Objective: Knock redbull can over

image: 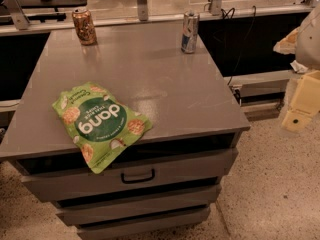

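Approach step, can not yet reached. Redbull can (190, 32) upright, far-right corner of cabinet top (150, 79). Gripper (299, 111) off cabinet's right side, well apart; grip state: open. Next, IMO: reach in, shove can sideways near rim.

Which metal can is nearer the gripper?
The slim silver-and-blue can, back right; the gripper hangs right of the cabinet, and the wider orange-brown can stands back left.
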You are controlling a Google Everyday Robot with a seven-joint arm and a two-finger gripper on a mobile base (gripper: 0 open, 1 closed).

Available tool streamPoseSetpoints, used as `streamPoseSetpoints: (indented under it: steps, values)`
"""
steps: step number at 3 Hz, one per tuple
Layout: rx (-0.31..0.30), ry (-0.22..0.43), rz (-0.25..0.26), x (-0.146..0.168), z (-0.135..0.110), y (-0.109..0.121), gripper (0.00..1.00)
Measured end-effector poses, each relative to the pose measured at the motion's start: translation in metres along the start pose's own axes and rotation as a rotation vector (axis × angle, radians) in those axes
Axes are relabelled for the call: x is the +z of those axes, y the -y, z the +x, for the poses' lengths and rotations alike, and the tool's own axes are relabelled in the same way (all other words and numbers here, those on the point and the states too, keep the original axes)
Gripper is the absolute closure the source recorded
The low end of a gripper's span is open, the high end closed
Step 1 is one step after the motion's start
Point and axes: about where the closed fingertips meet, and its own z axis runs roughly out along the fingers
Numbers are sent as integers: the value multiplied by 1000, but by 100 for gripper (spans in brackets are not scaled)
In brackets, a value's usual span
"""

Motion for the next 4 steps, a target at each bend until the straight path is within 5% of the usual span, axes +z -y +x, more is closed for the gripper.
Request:
streamPoseSetpoints:
  steps: [2,3,4]
  values:
    - [-14,14,9,2,0,3,0]
    - [-6,39,44,21,8,26,0]
    - [32,123,115,54,7,76,0]
